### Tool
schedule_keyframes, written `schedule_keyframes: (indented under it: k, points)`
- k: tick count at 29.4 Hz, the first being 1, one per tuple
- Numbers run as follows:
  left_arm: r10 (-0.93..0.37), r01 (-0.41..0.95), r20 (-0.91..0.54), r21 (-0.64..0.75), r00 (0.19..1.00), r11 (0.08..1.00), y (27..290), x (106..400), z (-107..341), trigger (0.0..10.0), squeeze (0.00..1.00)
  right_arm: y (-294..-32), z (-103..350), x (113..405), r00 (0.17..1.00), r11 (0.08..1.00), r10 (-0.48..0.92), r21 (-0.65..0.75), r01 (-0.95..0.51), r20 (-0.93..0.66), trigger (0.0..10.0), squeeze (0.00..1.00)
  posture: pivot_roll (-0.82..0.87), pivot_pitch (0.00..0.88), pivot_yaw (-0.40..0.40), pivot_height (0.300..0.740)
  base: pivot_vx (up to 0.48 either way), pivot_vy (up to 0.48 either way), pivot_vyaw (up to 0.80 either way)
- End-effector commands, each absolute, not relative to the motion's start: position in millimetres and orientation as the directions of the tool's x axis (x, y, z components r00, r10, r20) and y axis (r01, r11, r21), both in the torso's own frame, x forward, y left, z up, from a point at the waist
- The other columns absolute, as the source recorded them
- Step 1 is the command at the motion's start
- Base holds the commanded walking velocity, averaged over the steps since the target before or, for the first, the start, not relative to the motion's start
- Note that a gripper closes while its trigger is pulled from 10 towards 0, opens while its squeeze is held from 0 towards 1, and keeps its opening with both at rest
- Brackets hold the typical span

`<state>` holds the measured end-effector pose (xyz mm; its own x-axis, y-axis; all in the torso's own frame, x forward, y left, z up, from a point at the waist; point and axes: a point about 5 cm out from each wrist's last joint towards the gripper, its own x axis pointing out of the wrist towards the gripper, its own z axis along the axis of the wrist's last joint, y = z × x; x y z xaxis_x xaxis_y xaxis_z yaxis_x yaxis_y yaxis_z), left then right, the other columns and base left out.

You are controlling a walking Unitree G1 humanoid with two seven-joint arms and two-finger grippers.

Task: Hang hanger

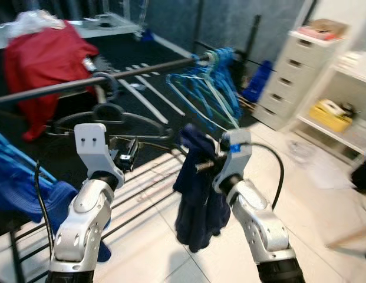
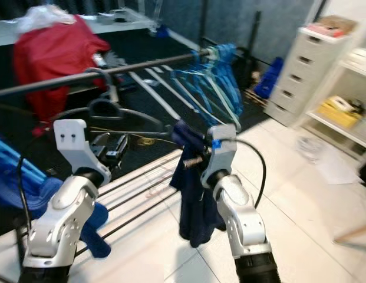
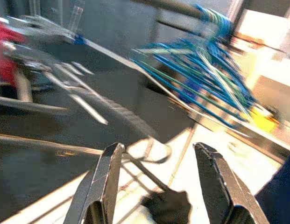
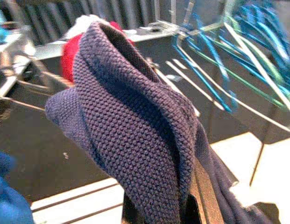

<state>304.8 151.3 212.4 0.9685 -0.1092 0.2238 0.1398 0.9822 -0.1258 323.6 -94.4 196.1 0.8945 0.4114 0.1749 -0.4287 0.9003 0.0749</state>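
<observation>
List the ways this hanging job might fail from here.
The right hand grips a bunched navy garment that dangles loose; it could slip off or snag the rack bars below. The black hanger hangs on the rail apart from the open left hand, so a nudge may set it swinging. The frames are blurred, which makes aiming harder.

Two silver arms, smooth rounded shells with dark seams at the joints. The left arm (image 1: pixel 82 227) ends in a pale grey wrist plate with two small holes, a black cable looping beside it. The right arm (image 1: pixel 259 227) carries a black cable arching over it and what looks like a blue tag, blurred. Long black fingers (image 3: pixel 100 186), glossy, tapering.
</observation>
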Motion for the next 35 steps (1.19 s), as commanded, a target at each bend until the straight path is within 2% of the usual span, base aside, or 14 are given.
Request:
schedule_keyframes:
  k: [1,3,7,12,14,16,17,20,24,25,27,29,32,35]
  points:
    - [-0.125,0.149,0.186,-0.119,0.975,0.982,147.0,306.3,205.4,10.0,0.00,-94.2,193.9,324.3,0.895,0.902,0.410,0.068,-0.426,0.174,10.0,0.00,-0.01,0.180,-0.079,0.740,0.000,0.000,-0.80]
    - [-0.119,0.142,0.193,-0.113,0.974,0.983,143.7,306.2,206.4,10.0,0.00,-97.4,193.2,324.0,0.906,0.912,0.384,0.083,-0.403,0.175,10.0,0.00,-0.01,0.153,-0.074,0.740,0.000,0.000,-0.80]
    - [-0.089,0.111,0.178,-0.116,0.980,0.987,143.9,309.4,203.7,10.0,0.00,-101.7,189.7,326.9,0.919,0.922,0.360,0.090,-0.377,0.164,10.0,0.00,-0.01,0.175,-0.074,0.740,0.000,0.000,-0.80]
    - [-0.064,0.077,0.119,-0.113,0.991,0.991,142.0,309.6,196.4,10.0,0.00,-99.8,187.5,325.4,0.918,0.919,0.367,0.095,-0.383,0.151,10.0,0.00,-0.01,0.147,-0.068,0.740,0.000,0.000,-0.80]
    - [0.008,0.006,0.133,-0.102,0.991,0.995,146.3,314.4,191.3,10.0,0.00,-104.6,177.2,328.2,0.934,0.934,0.336,0.081,-0.347,0.122,10.0,0.00,-0.01,0.173,-0.066,0.740,0.000,0.000,-0.80]
    - [0.008,0.006,0.133,-0.102,0.991,0.995,146.3,314.4,191.3,10.0,0.00,-104.6,177.2,328.2,0.934,0.934,0.336,0.081,-0.347,0.122,10.0,0.00,-0.01,0.173,-0.066,0.740,0.000,0.000,-0.80]
    - [0.040,-0.028,0.144,-0.084,0.989,0.996,149.7,314.4,188.7,10.0,0.00,-109.3,172.1,327.6,0.942,0.942,0.316,0.086,-0.326,0.112,10.0,0.00,-0.01,0.141,-0.058,0.740,0.000,0.000,-0.80]
    - [0.063,-0.051,0.153,-0.077,0.986,0.996,153.1,313.7,187.6,10.0,0.00,-113.6,169.1,326.6,0.949,0.947,0.296,0.096,-0.307,0.107,10.0,0.00,-0.01,0.125,-0.055,0.740,0.000,0.000,-0.80]
    - [0.191,-0.196,0.146,0.016,0.971,0.981,167.6,316.3,182.1,10.0,0.00,-122.5,159.3,327.2,0.963,0.960,0.252,0.102,-0.261,0.091,10.0,0.00,0.00,0.112,-0.049,0.740,0.000,0.000,-0.80]
    - [0.173,-0.179,0.129,0.037,0.976,0.983,168.7,315.9,180.3,10.0,0.00,-123.5,156.8,327.2,0.967,0.963,0.240,0.103,-0.249,0.088,10.0,0.00,0.00,0.109,-0.048,0.740,0.000,0.000,-0.80]
    - [0.030,-0.040,0.162,0.057,0.986,0.998,162.7,309.7,182.4,10.0,0.00,-124.6,155.0,325.6,0.969,0.963,0.233,0.121,-0.242,0.085,10.0,0.00,0.00,0.093,-0.046,0.740,0.000,0.000,-0.80]
    - [-0.027,0.020,0.155,0.046,0.988,0.999,162.9,304.8,173.4,10.0,0.00,-126.9,148.4,323.5,0.969,0.962,0.235,0.126,-0.243,0.073,10.0,0.00,0.01,0.091,-0.047,0.740,0.000,0.000,-0.80]
    - [-0.017,0.012,0.136,0.039,0.991,0.999,164.9,304.1,168.3,10.0,0.00,-127.9,145.4,322.7,0.969,0.963,0.236,0.120,-0.243,0.069,10.0,0.00,0.01,0.091,-0.047,0.740,0.000,0.000,-0.80]
    - [-0.013,0.020,0.113,-0.055,0.994,0.998,167.4,302.0,161.8,10.0,0.00,-130.1,140.5,320.7,0.973,0.959,0.222,0.166,-0.229,0.055,10.0,0.00,0.01,0.085,-0.052,0.740,0.000,0.000,-0.80]
